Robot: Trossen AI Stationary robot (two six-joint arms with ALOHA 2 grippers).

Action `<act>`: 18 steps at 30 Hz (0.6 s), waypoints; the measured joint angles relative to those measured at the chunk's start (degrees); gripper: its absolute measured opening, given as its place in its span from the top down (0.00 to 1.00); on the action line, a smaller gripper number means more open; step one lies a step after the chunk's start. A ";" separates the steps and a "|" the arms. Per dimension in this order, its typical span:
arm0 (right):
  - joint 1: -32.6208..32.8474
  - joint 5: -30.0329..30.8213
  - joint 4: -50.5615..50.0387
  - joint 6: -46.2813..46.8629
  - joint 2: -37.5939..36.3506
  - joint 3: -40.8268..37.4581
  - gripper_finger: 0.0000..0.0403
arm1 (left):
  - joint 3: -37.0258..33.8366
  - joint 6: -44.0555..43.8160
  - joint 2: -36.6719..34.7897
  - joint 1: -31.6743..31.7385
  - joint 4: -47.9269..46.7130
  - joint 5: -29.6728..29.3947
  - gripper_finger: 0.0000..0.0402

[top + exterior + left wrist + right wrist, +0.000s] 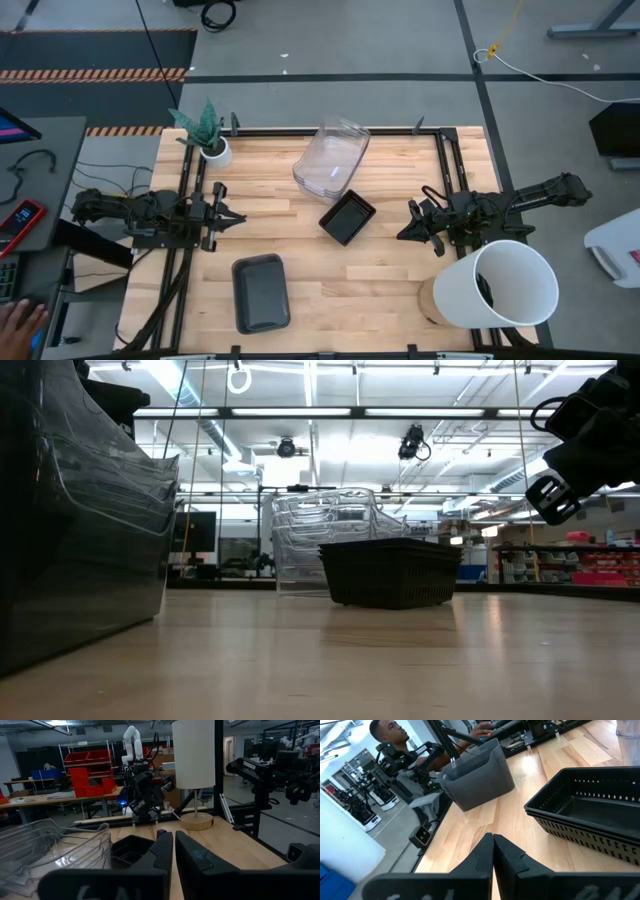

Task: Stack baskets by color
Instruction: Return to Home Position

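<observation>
A nested stack of clear baskets (330,160) rests on its bottom at the table's far middle. Black slotted baskets (347,217) sit nested at the centre, turned askew, and show close in the right wrist view (590,815). A smoky dark-grey basket (261,292) stands near the front edge. My left gripper (235,217) hovers shut at the table's left side, pointing toward the centre, clear of every basket. My right gripper (405,232) hovers shut at the right side, pointing at the black baskets with bare wood between them.
A big white lamp (505,285) on a round wooden base stands at the front right corner beside my right arm. A small white plant pot (213,150) sits at the far left. A person (390,735) is beyond the table's left side. Bare wood lies between the baskets.
</observation>
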 joint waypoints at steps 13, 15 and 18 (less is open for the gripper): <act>0.01 0.00 -0.01 0.00 0.00 0.00 0.97 | 0.00 0.02 0.00 0.00 0.00 -0.02 0.91; 0.01 0.01 0.00 0.00 0.00 0.00 0.97 | 0.00 0.02 0.01 0.00 0.00 -0.01 0.92; 0.02 0.00 -0.01 0.00 0.00 0.00 0.97 | 0.00 0.02 0.02 0.00 0.00 -0.02 0.93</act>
